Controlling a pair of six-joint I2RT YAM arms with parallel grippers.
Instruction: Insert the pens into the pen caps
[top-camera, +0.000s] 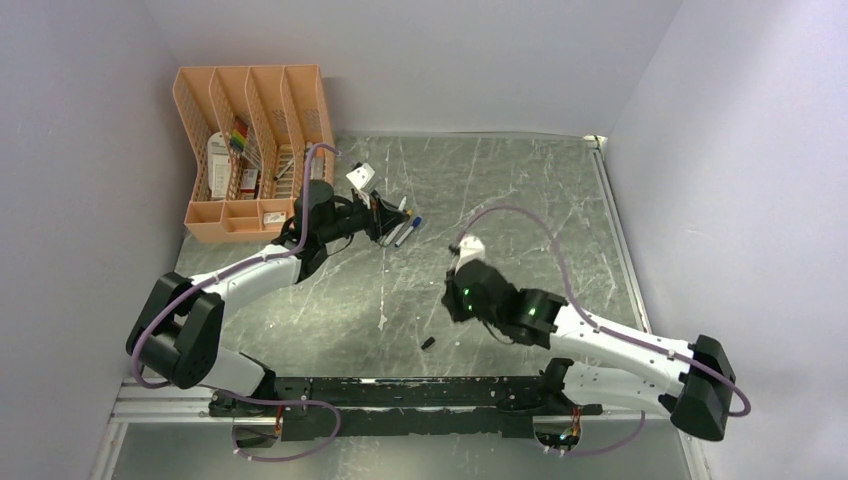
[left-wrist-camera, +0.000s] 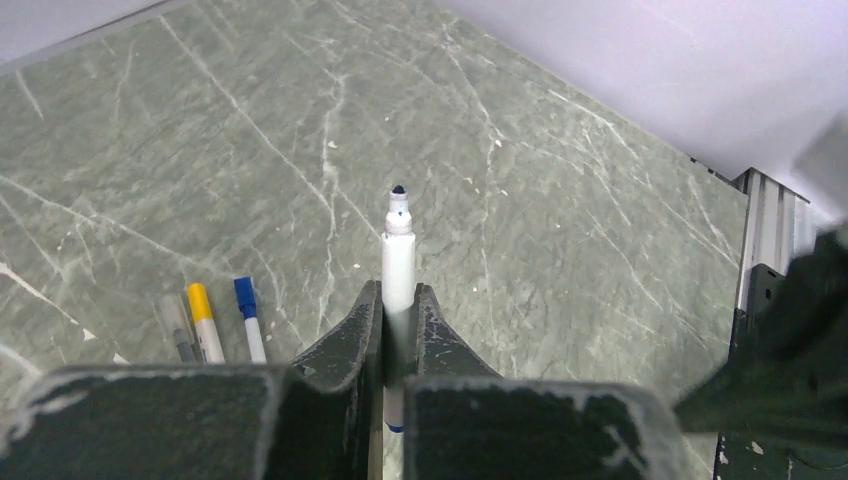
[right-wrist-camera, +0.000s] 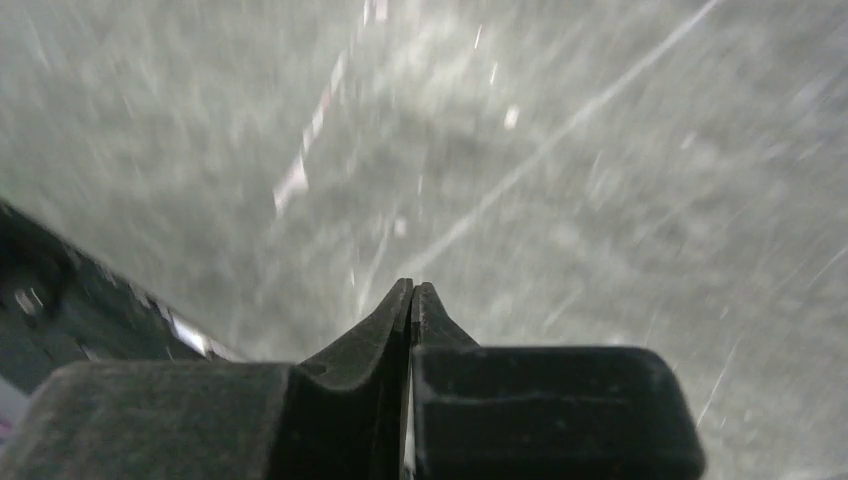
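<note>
Left gripper: hold pen level and axial so the cap meets the nib squarely. Jaws narrowed onto white pen, bare blue nib at 12 o'clock. Spare pens: table, 8 o'clock. Black cap: loose, 6 o'clock. Right gripper: jaws pressed together, contents unclear.

A grey-green marbled table, veined with white, is shown in every view. In the left wrist view, three slim pens are laid side by side on it, just left of the left fingers: one greyish, one yellow-ended, one blue-ended. Behind those fingers, a peach desk organiser is set at the far corner, and a small white card is laid inside it. A black cap is left alone near the right fingers, apart from them, towards the arm bases.
</note>
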